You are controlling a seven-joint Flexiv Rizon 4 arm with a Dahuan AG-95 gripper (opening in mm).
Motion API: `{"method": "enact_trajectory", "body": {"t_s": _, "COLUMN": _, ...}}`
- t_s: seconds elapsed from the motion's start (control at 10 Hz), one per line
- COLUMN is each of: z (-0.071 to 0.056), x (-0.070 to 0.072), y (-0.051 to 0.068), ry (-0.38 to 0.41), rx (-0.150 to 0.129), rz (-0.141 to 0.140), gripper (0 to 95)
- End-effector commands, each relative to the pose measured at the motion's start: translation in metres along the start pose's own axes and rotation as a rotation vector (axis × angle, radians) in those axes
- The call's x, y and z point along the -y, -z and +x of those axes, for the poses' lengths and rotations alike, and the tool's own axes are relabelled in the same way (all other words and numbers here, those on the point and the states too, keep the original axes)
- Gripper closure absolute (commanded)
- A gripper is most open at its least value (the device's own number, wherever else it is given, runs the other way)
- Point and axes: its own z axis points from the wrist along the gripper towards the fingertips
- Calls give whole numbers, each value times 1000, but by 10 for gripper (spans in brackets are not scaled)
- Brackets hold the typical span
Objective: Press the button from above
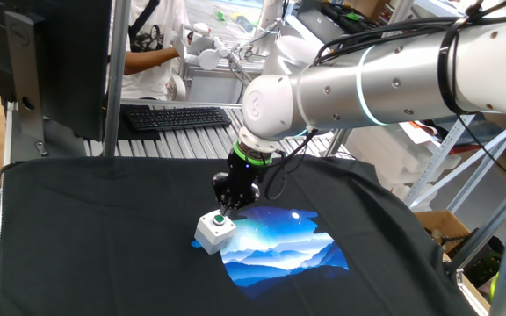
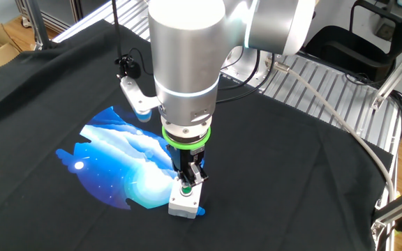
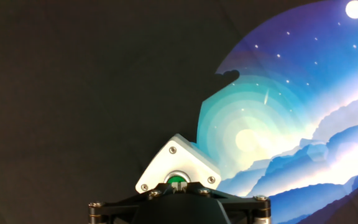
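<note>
A small light-grey box (image 1: 209,233) sits on the black cloth at the edge of a blue printed picture. Its round green button (image 1: 220,219) is set in the top. My gripper (image 1: 222,209) hangs straight over it, fingers shut together, tips right at the button. From the other side the box (image 2: 185,203) and button (image 2: 185,187) show just under the gripper (image 2: 188,180). In the hand view the box (image 3: 169,163) lies at the bottom middle, and the green button (image 3: 176,180) peeks out just above the shut gripper (image 3: 178,184).
The black cloth (image 1: 95,237) covers the table, with a blue sky-and-mountain print (image 1: 279,246) beside the box. A keyboard (image 1: 176,117) and a monitor (image 1: 55,61) stand beyond the far edge. A cardboard box (image 1: 442,230) sits at the right. A small camera on a bracket (image 2: 125,66) is mounted on my wrist.
</note>
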Motion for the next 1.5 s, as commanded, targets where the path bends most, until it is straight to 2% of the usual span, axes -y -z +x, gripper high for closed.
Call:
{"method": "enact_trajectory", "body": {"t_s": 0.1, "z": -1, "x": -1, "y": 0, "ry": 1, "rx": 2, "rz": 9, "gripper": 950}}
{"method": "enact_trajectory", "body": {"t_s": 0.5, "z": -2, "x": -2, "y": -3, "ry": -1, "rx": 1, "rz": 11, "gripper": 950}}
{"method": "enact_trajectory", "body": {"t_s": 1.5, "z": -3, "x": -3, "y": -10, "ry": 1, "rx": 19, "rz": 11, "gripper": 950}}
